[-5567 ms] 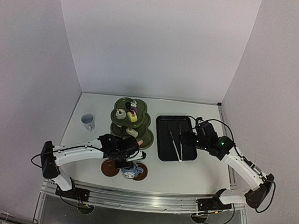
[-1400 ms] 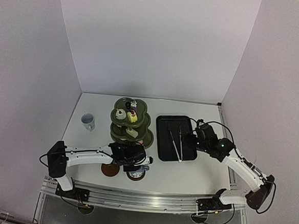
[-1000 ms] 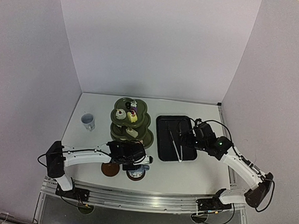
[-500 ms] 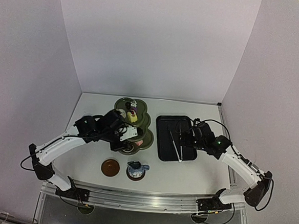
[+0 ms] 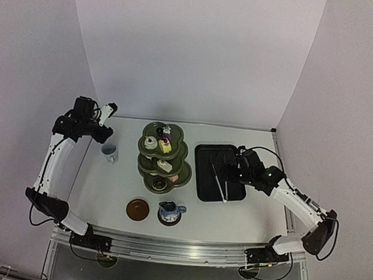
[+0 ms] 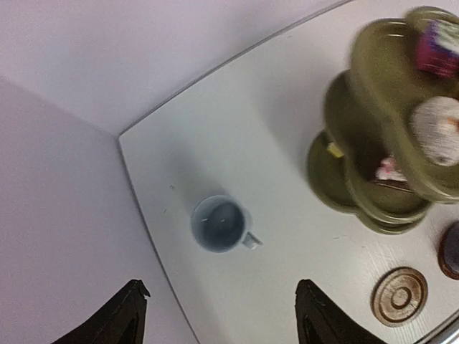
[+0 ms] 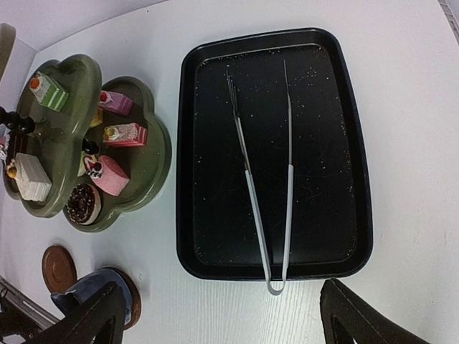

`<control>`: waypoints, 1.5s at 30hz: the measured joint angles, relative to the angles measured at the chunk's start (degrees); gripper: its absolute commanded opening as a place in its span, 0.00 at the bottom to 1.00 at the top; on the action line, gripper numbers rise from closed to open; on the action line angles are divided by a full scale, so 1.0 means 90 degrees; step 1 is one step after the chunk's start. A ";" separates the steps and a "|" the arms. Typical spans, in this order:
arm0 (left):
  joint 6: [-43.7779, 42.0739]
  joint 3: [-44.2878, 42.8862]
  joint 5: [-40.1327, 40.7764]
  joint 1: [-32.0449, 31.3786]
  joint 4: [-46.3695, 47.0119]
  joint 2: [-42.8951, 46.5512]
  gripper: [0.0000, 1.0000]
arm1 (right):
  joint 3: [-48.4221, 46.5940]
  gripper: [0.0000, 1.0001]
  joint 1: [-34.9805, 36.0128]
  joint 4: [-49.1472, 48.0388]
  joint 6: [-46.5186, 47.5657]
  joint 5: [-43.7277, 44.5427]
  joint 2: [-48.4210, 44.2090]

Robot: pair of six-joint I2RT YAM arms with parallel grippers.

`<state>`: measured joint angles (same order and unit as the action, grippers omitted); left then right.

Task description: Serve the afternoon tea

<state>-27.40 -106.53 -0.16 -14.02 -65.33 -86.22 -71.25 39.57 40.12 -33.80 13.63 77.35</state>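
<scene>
Top view, stand: the dark green three-tier stand (image 5: 163,157) is mid-table, with pastries (image 5: 165,146) on its tiers.
Top view, saucers: the dark blue jug (image 5: 170,211) sits on one saucer; the bare brown saucer (image 5: 137,208) lies just beside it.
Left wrist view, cup: the pale blue cup (image 6: 221,223) stands near the table's corner, under the left gripper (image 6: 222,285), whose fingers are wide apart and hold nothing.
Right wrist view, tray: the black tray (image 7: 330,143) holds metal tongs (image 7: 246,175); the right gripper (image 7: 222,287) hangs above with spread fingers, gripping nothing.

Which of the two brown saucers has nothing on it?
The left saucer, on the left arm's side: its top is bare. The right saucer beside it carries the dark blue jug.
</scene>
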 measured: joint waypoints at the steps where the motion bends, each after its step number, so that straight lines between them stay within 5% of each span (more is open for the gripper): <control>1: -0.0001 -0.0147 -0.0075 0.0407 -0.0022 -0.0255 0.67 | -0.0005 0.92 0.0000 0.0001 0.0019 0.0001 0.0037; 6: -0.0168 -0.0267 -0.0255 0.1574 -0.0143 -0.1355 0.71 | -0.0011 0.92 0.0000 0.0002 0.0091 0.0005 0.0159; 17: -0.1904 -0.0595 0.0040 0.1471 -0.0639 -0.3813 0.71 | -0.0094 0.93 0.0000 0.0003 0.0222 -0.0024 0.0356; 25: -0.2613 -0.2030 0.0583 0.1479 -0.0516 -0.4819 0.71 | -0.0210 0.93 0.0000 0.0000 0.0242 -0.0046 0.0483; 31: -0.2926 -0.2187 0.0691 0.1460 -0.0461 -0.5164 0.70 | -0.0285 0.93 0.0000 0.0003 0.0242 -0.0073 0.0557; 39: -0.3264 -0.2187 0.0699 0.1207 -0.0344 -0.5298 0.60 | -0.0591 0.93 0.0000 -0.0003 0.0240 -0.0225 0.0900; 45: -0.3472 -0.2184 0.0703 0.0928 -0.0285 -0.5308 0.41 | -0.0676 0.93 0.0000 -0.0008 0.0238 -0.0321 0.1087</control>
<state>-58.65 -126.19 6.16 -5.66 -67.90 -133.99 -77.34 39.57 40.04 -31.65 10.74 87.13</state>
